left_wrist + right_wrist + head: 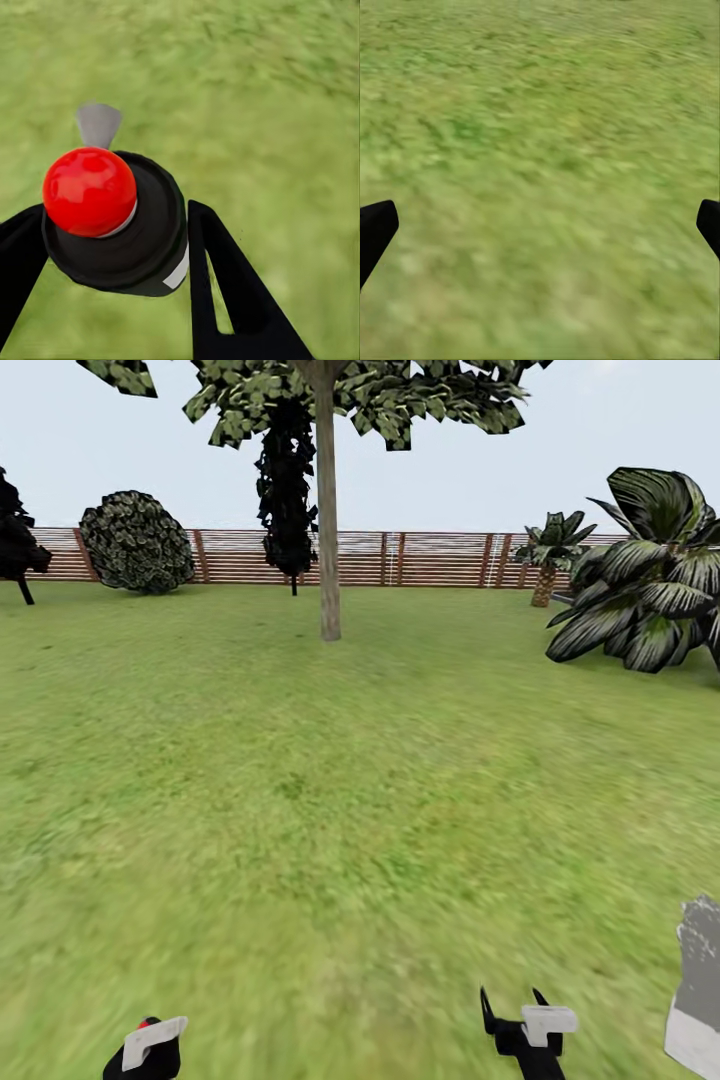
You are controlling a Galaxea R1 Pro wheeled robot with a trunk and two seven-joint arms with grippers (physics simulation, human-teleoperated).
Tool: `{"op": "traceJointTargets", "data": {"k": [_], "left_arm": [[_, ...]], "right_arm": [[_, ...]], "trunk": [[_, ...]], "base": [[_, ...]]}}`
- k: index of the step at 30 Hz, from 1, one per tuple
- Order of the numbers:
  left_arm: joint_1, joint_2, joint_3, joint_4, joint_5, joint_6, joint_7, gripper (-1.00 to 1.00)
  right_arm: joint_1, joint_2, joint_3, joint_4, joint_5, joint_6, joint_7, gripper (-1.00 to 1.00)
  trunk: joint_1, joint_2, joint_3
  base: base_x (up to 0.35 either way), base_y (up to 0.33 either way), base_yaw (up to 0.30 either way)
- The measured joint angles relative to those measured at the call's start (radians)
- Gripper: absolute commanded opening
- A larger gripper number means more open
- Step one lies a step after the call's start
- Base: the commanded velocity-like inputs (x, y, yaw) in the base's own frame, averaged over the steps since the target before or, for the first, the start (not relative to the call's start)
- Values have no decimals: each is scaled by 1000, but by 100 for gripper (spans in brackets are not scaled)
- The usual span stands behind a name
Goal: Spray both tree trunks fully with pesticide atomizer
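While the left end effector (112, 247) clamps the pesticide atomizer (112, 225), the right end effector (515, 1010) gapes over lawn (350, 810).

Even, shadowless daylight falls from a pale sky (150, 430). The lawn (330, 840) smears into soft blur close to the camera, and both wrist views show it smeared too. A glossy highlight sits on the red ball (88, 190). The distant fence (430, 558) stays sharp.
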Motion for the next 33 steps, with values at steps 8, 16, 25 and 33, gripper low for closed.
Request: {"op": "traceJointTargets", "data": {"k": [8,16,25,33], "left_arm": [[0,0,0,0,0,0,0,-100],[0,0,0,0,0,0,0,-100],[0,0,0,0,0,0,0,-100],[0,0,0,0,0,0,0,-100]], "right_arm": [[0,3,0,0,0,0,0,100],[0,1,0,0,0,0,0,100],[0,1,0,1,0,0,0,100],[0,1,0,0,0,0,0,100]], "trunk": [[0,0,-4],[0,0,-12],[0,0,-12],[0,0,-17]], "base": [[339,0,63],[339,0,26],[339,0,0],[339,0,0]]}}
